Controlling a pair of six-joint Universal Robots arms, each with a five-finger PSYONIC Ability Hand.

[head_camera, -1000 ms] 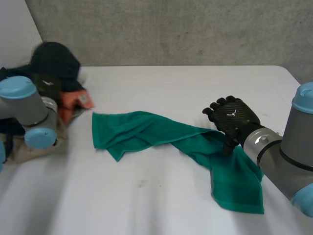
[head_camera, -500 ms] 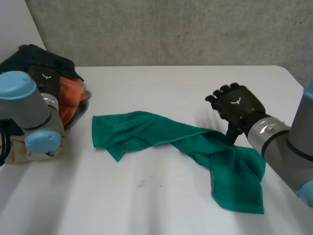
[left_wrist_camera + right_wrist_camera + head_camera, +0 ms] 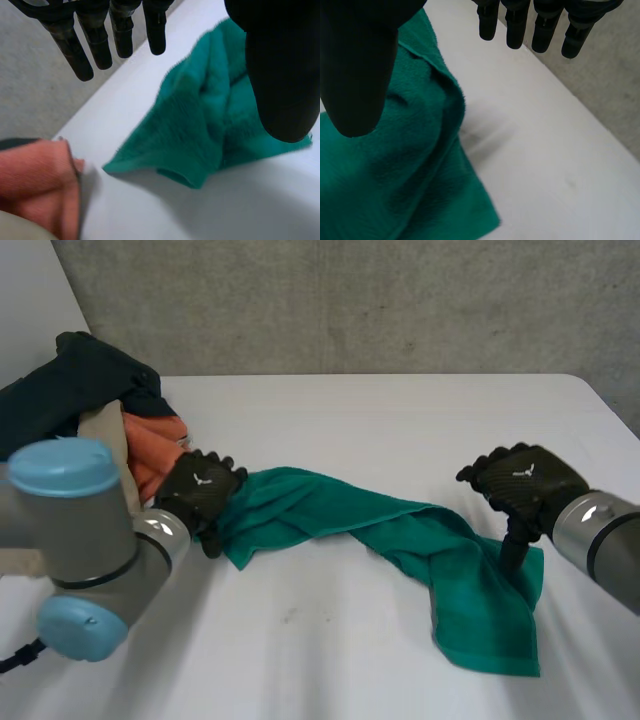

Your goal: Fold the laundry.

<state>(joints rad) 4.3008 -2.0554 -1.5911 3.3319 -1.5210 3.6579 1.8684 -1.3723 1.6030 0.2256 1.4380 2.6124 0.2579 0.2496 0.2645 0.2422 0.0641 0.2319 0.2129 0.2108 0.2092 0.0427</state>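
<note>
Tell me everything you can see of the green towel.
The green towel looks like fuzzy terry cloth, unfolded and rumpled, twisted into a loose band across the white table. Its bunched end lies under the open left hand, near the orange cloth; its flatter, wider end lies by the open right hand, whose thumb appears to touch its edge.

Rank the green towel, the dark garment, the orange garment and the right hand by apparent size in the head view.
1. green towel, by far
2. dark garment
3. right hand and orange garment: about alike, and the garment is partly hidden, so unranked
</note>
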